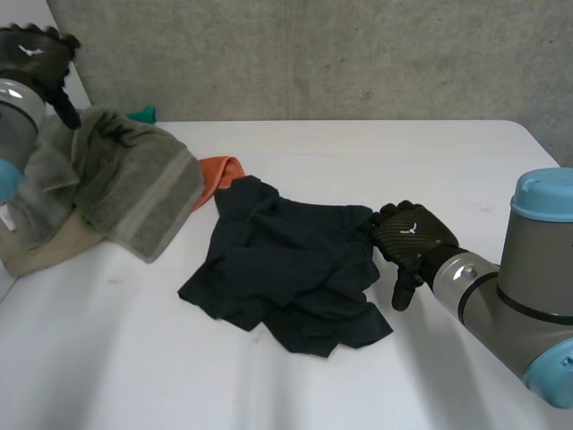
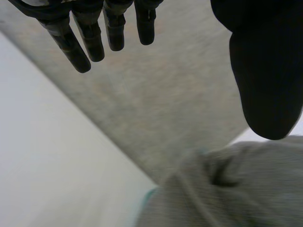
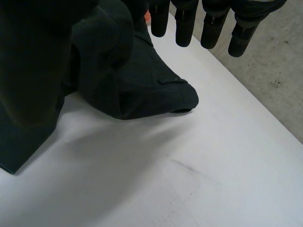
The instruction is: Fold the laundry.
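Observation:
A dark navy garment lies crumpled in the middle of the white table. My right hand rests at the garment's right edge, open, fingers straight. In the right wrist view the fingers hang above the table just past a rounded fold of the garment, gripping nothing. My left hand is raised at the far left above a grey-green towel. It is open, with straight fingers spread apart from the thumb, and the towel sits below it.
The towel lies heaped on a beige cloth at the table's left edge. An orange cloth peeks out between the towel and the dark garment. A teal cloth sits behind the towel. A concrete wall stands behind the table.

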Robot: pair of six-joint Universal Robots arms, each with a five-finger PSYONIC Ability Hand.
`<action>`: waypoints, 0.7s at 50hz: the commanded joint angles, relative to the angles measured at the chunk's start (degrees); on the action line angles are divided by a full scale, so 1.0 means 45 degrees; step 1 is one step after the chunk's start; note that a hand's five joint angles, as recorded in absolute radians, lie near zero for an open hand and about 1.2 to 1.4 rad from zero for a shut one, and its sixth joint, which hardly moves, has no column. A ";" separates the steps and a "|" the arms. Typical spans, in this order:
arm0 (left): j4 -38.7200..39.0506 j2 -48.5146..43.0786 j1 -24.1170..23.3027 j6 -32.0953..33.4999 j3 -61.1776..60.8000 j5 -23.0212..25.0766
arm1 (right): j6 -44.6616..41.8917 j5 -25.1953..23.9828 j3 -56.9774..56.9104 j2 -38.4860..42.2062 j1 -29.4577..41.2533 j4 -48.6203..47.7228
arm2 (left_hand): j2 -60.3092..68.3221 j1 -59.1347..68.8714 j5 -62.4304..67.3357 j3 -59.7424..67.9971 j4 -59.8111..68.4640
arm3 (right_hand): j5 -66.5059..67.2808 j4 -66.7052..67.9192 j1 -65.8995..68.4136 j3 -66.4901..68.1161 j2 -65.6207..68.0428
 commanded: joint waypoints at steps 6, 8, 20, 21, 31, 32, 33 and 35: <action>-0.1476 0.4125 -0.3753 -0.2699 -0.7802 0.1834 | -0.2054 -0.0703 -0.0928 0.0461 -0.0201 0.0811 | -0.0347 -0.0217 -0.0573 -0.0423 -0.0329 | -0.0597 -0.0390 -0.0406 -0.0373 -0.0360; -0.0583 0.4204 -0.5017 -0.3225 -0.8699 0.1562 | -0.3008 -0.1442 -0.1395 0.0967 -0.0434 0.0714 | -0.0347 -0.0217 -0.0573 -0.0423 -0.0329 | -0.0597 -0.0390 -0.0406 -0.0373 -0.0360; 0.3369 0.1084 -0.8638 -0.1359 -0.7732 -0.2833 | -0.6451 -0.3773 -0.4889 0.4813 -0.0827 0.0519 | -0.0347 -0.0217 -0.0573 -0.0423 -0.0329 | -0.0597 -0.0390 -0.0406 -0.0373 -0.0360; 0.3330 0.0828 -0.8678 -0.1102 -0.7496 -0.2796 | -0.6452 -0.3655 -0.5126 0.5050 -0.0826 0.0499 | -0.0347 -0.0217 -0.0573 -0.0423 -0.0329 | -0.0597 -0.0390 -0.0406 -0.0373 -0.0360; 0.1496 -0.1536 -0.8991 -0.0220 -0.5308 -0.2833 | -0.5828 -0.3127 -0.6339 0.6730 -0.0553 0.0032 | 0.6297 0.6428 0.6072 0.6222 0.6316 | 0.0368 0.0575 0.0558 0.0592 0.0605; 0.1417 -0.1576 -0.9030 -0.0279 -0.5229 -0.2873 | -0.5769 -0.3088 -0.6339 0.6771 -0.0533 -0.0105 | 0.7426 0.7556 0.7200 0.7350 0.7444 | 0.1226 0.1433 0.1417 0.1450 0.1464; 0.1358 -0.1615 -0.9049 -0.0318 -0.5189 -0.2912 | -0.5710 -0.3068 -0.6339 0.6771 -0.0514 -0.0261 | 0.8732 0.8862 0.8507 0.8657 0.8751 | 0.2271 0.2478 0.2462 0.2495 0.2508; 0.1202 -0.1558 -0.9127 -0.0455 -0.5033 -0.2971 | -0.5476 -0.2932 -0.6203 0.6635 -0.0455 -0.0789 | 1.4000 1.4130 1.3774 1.3924 1.4018 | 0.7791 0.7998 0.7982 0.8015 0.8029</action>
